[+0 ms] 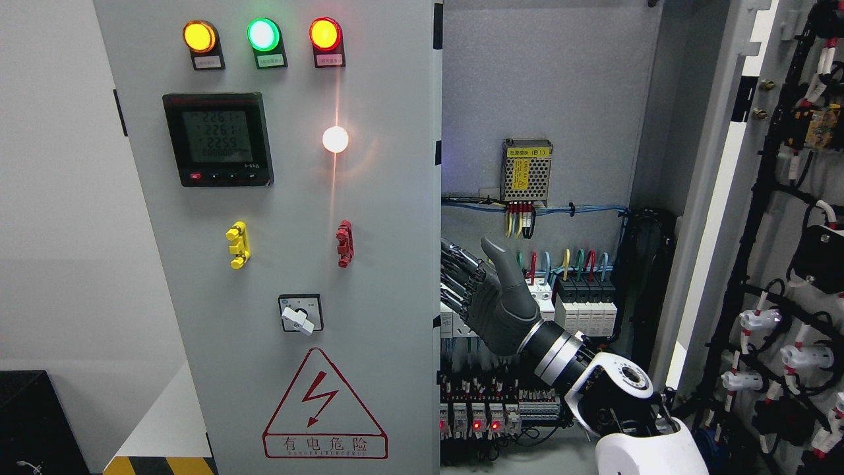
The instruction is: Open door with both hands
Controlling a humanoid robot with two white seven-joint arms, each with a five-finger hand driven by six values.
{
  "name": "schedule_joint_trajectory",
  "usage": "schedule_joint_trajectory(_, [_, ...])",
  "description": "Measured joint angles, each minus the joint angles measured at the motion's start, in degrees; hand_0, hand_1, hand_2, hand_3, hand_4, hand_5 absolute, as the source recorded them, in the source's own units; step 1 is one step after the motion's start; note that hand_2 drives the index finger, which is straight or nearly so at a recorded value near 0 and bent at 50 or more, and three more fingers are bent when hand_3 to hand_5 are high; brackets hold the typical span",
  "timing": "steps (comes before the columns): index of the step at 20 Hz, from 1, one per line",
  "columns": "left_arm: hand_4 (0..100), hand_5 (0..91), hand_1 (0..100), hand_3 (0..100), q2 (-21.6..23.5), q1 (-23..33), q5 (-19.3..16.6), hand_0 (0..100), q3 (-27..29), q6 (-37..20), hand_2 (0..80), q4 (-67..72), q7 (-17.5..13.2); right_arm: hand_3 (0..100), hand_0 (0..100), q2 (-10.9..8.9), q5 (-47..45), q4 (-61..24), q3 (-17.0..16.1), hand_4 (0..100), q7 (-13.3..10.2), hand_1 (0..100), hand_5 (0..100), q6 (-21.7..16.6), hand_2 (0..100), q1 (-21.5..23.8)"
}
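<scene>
The grey left door (369, 198) of the electrical cabinet carries indicator lamps, a meter and a warning triangle, and it covers the cabinet's left half. The right door (719, 198) is swung wide open, showing its wired inner face. My right hand (461, 280) comes up from the lower right into the opening, at the left door's free edge. Its fingers (455, 270) are stretched out toward that edge, with the tips hidden behind it. The thumb (496, 254) points up, apart from the door. No left arm shows.
Inside the cabinet sit a mesh-covered power supply (526, 170), blue wiring, and rows of breakers (583, 307) right behind my hand. Cable bundles and white connectors (758, 320) hang on the open right door. A black box (26, 422) stands at the lower left.
</scene>
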Motion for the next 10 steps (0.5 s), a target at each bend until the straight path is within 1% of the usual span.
schedule_joint_trajectory(7, [0,0.0,0,0,0.00,0.00,0.00,0,0.00,0.01,0.0,0.00,0.00,0,19,-0.68,-0.04,-0.18,0.27,0,0.03,0,0,0.26,0,0.01])
schedule_joint_trajectory(10, [0,0.0,0,0,0.00,0.00,0.00,0,0.00,0.13,0.0,0.00,0.00,0,19,-0.85,-0.03,-0.36,0.38,0,0.04,0,0,1.39,0,0.02])
